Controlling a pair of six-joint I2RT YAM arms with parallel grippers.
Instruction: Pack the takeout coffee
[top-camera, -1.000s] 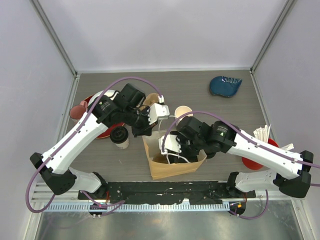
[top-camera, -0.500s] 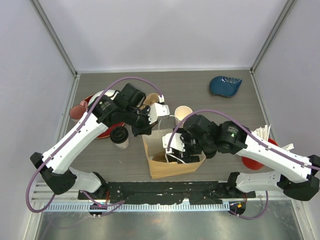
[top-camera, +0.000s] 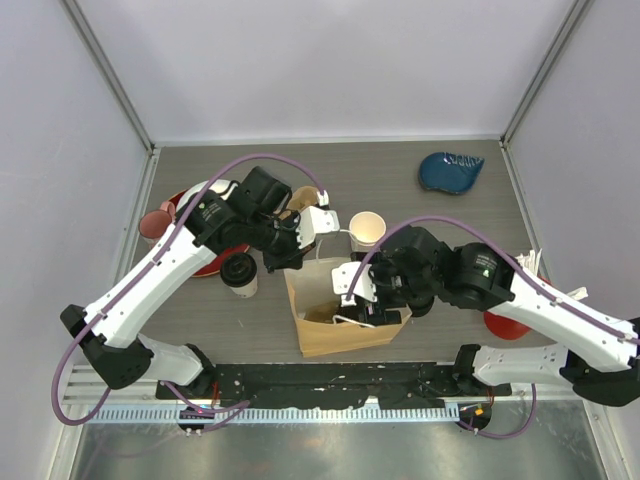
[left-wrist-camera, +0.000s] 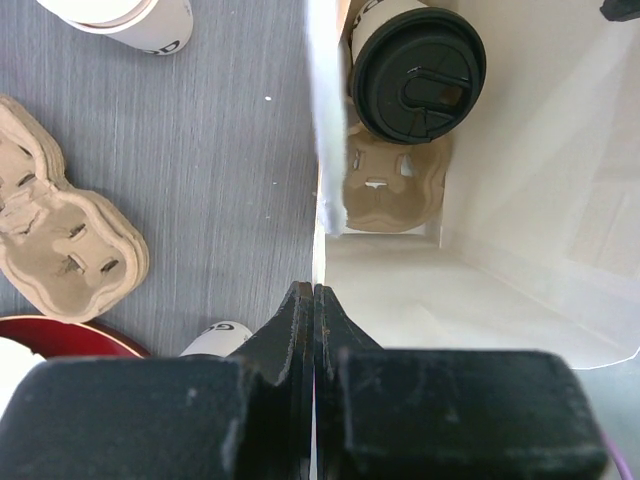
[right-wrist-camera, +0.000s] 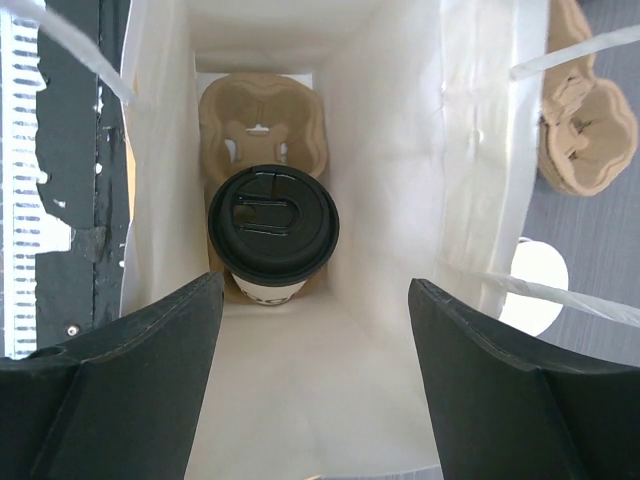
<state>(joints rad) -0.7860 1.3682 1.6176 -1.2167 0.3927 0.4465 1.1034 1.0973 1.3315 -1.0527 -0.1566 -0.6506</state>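
One takeout coffee cup (right-wrist-camera: 272, 225), white with a black sip lid, stands in a cardboard carrier (right-wrist-camera: 262, 125) at the bottom of the brown paper bag (top-camera: 340, 340). My right gripper (right-wrist-camera: 315, 300) hangs open above the bag's mouth, clear of the cup, with nothing between its fingers. My left gripper (left-wrist-camera: 315, 300) is shut on the bag's rim (left-wrist-camera: 318, 190), and the same cup (left-wrist-camera: 415, 75) shows inside. A second lidded cup (top-camera: 239, 272) stands on the table left of the bag.
A lidless paper cup (top-camera: 367, 230) stands behind the bag, next to a stack of cardboard carriers (top-camera: 300, 200). Red plates lie at the left (top-camera: 190, 262) and right (top-camera: 505, 325). A blue object (top-camera: 450, 172) lies at the back right.
My right gripper has opened wider and drawn up out of the bag, leaving the lidded cup in the carrier. The left arm has not moved.
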